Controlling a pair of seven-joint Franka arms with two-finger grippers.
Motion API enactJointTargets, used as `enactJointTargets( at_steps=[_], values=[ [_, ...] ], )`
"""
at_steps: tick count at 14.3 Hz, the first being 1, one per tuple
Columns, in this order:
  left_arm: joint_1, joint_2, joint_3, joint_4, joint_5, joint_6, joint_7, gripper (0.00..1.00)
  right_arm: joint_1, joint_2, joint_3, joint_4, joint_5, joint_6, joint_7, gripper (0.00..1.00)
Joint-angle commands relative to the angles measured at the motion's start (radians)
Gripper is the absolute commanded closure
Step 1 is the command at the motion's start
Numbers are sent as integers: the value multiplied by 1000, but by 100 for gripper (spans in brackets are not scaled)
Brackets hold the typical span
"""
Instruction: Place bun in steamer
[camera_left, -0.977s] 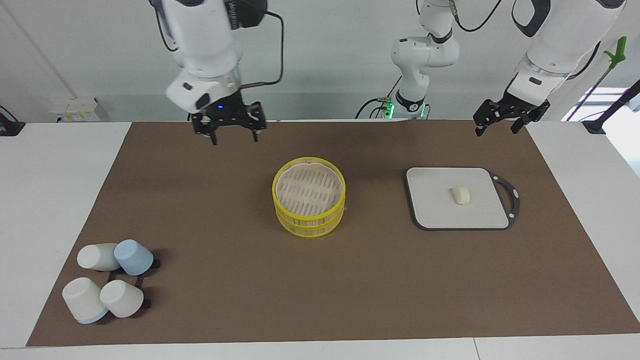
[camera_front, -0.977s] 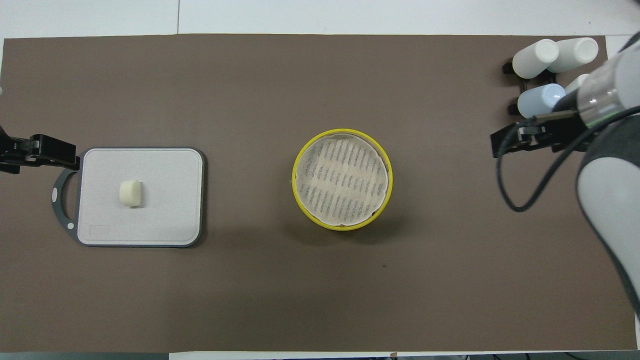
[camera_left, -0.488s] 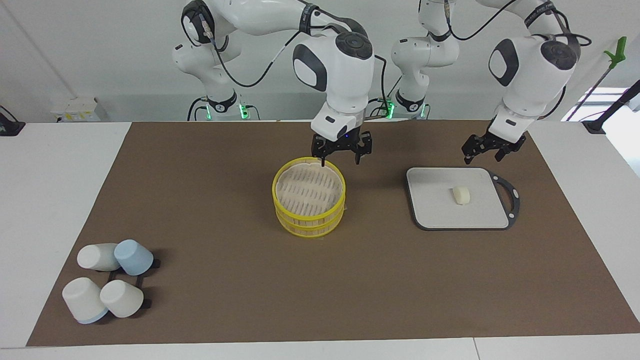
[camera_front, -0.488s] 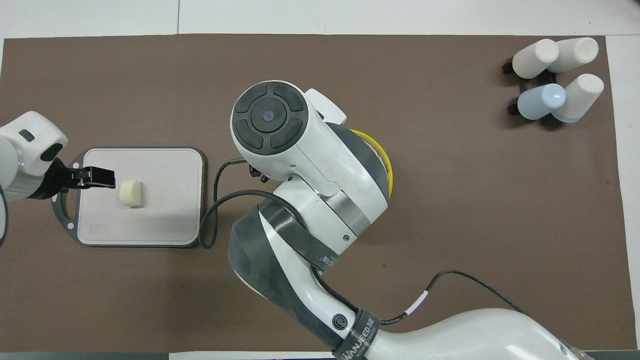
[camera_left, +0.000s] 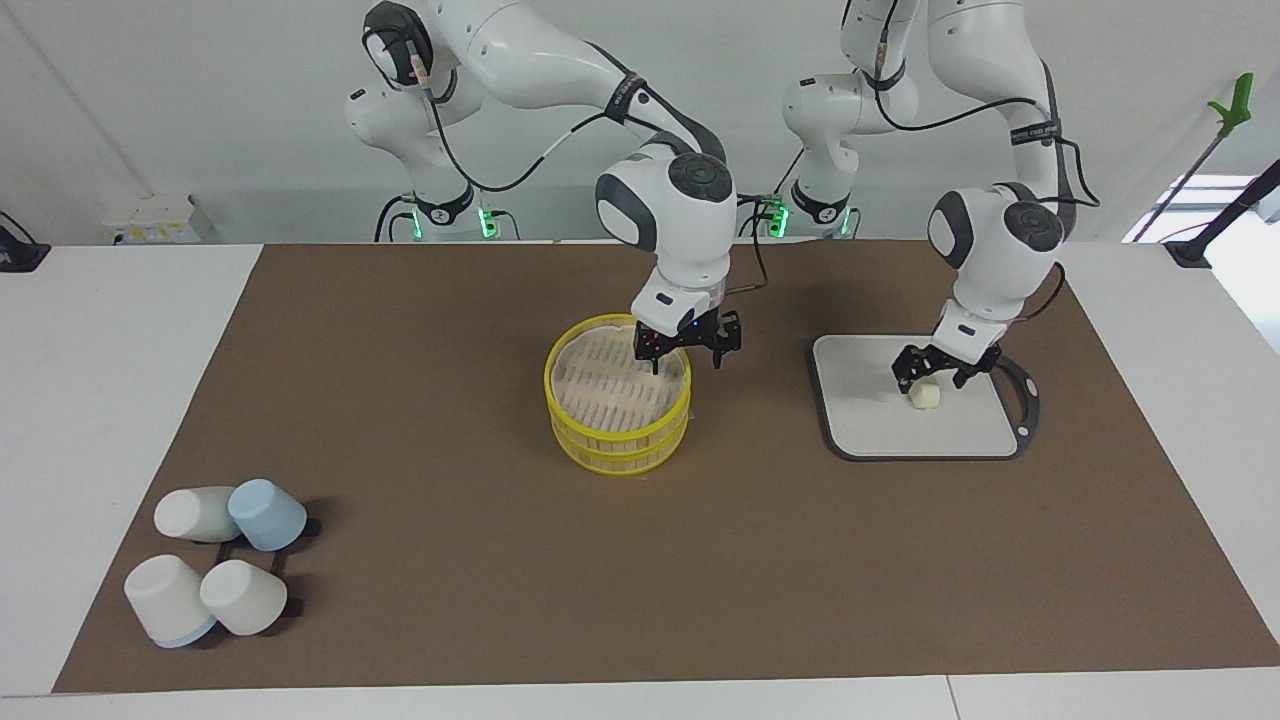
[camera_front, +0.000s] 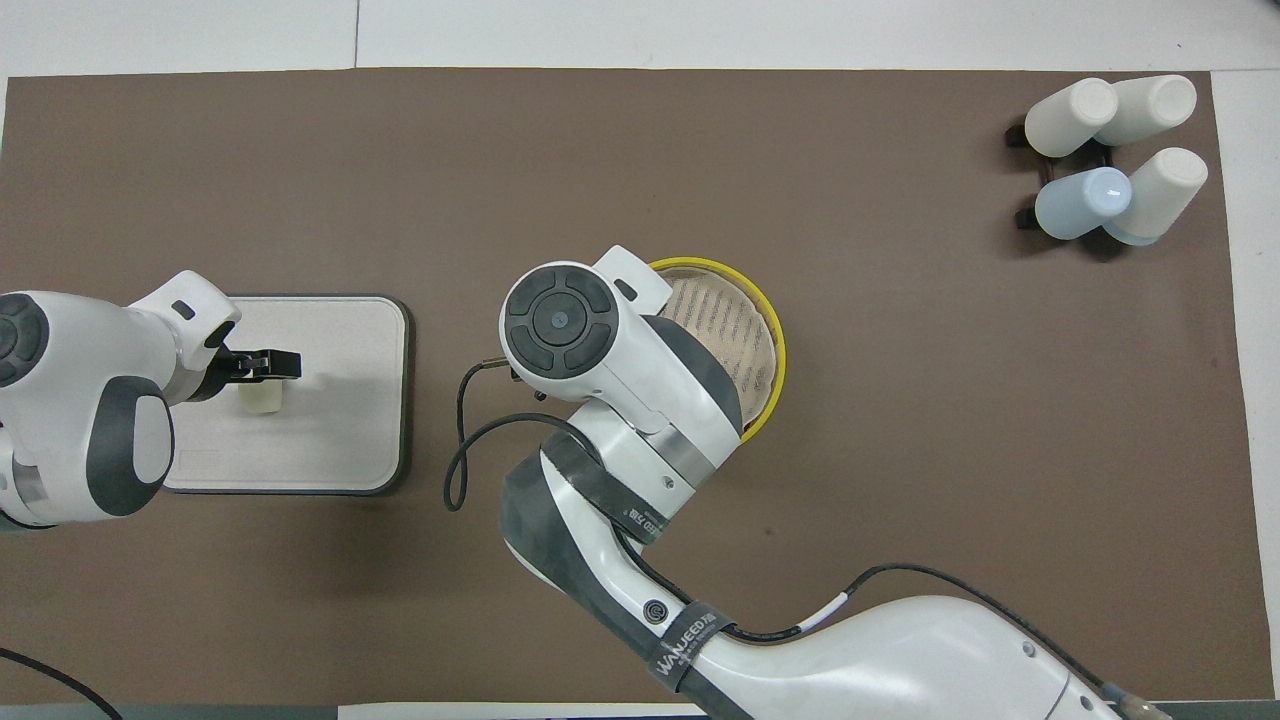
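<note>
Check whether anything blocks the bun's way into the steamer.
The steamer has no lid on. The right gripper is above the rim, fingers open. The left gripper is open over the bun.

From overhead, we saw the right arm's wrist cover its hand and part of the steamer (camera_front: 765, 330). The left arm hid the board's (camera_front: 340, 400) handle end, and the left hand (camera_front: 262, 366) half-covered the bun (camera_front: 262, 398).

Grey board (camera_left: 860, 420); four cups (camera_left: 215, 570); brown mat (camera_left: 450, 500)
</note>
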Motion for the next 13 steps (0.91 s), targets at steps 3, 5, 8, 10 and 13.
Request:
enactJointTargets(
  at_steps=[3,5,8,10,13],
  values=[
    [14,20,-5,-10,13,29,29,3,4,-81,4,-124,-9,57,25,15],
    [15,20,-5,-10,13,22,30,36,2,-88,4,-150,-9,77,24,30],
    [17,19,-5,-8,13,11,30,77,1,-92,4,-160,-6,82,24,35],
    [17,20,-5,-2,13,-4,30,81,1,-92,4,-160,-1,82,24,37],
    [16,25,-5,52,13,-69,29,81,1,-96,4,-171,1,82,24,48]
  ],
)
